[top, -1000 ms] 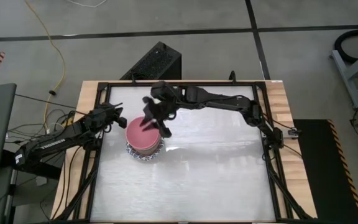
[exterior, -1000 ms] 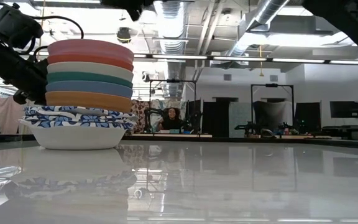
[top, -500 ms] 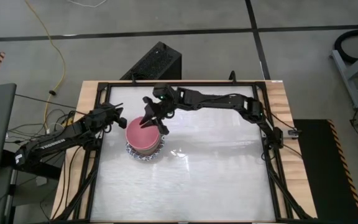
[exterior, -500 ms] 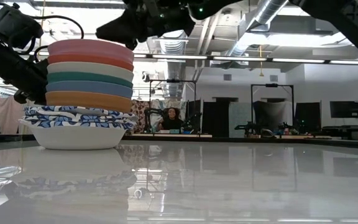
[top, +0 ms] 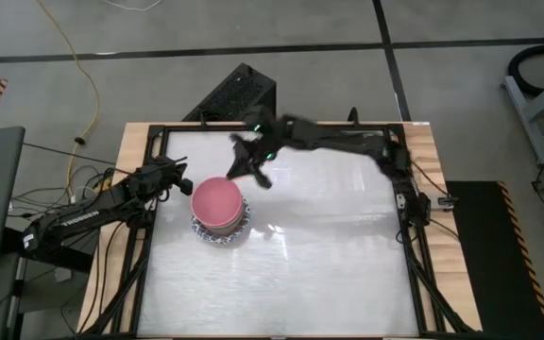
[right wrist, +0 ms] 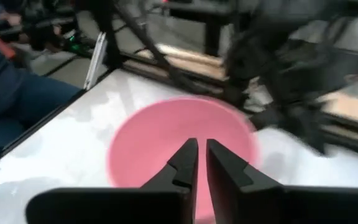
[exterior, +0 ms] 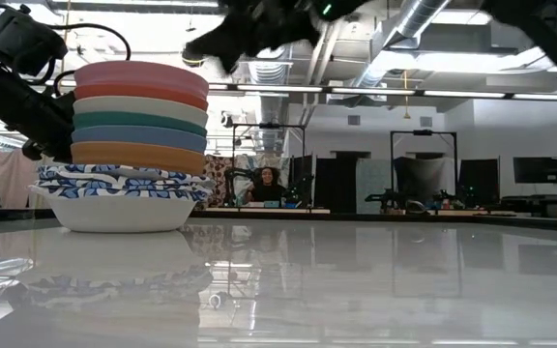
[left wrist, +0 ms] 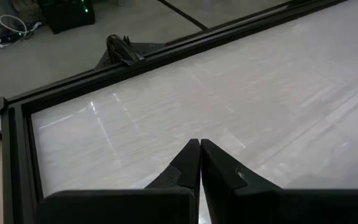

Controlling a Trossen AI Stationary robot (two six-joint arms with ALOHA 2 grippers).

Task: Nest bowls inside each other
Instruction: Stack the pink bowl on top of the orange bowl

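Stack of small round bowls (exterior: pixel 135 145) standing on the glossy white surface (top: pixel 329 255) toward its left side: patterned white bowls at the bottom, then orange, blue, green, cream and red, with the plain pink bowl (top: pixel 217 202) nested on top. The right gripper (top: pixel 250 166) hangs above the surface just beyond the stack, clear of it, its jaws nearly closed with a narrow gap and holding nothing. The left gripper (left wrist: pixel 199 163) waits beside the stack at the surface's left edge, jaws closed and empty. Judged from the layout, the nesting appears complete; the next move probably calls only for both arms to be parked.
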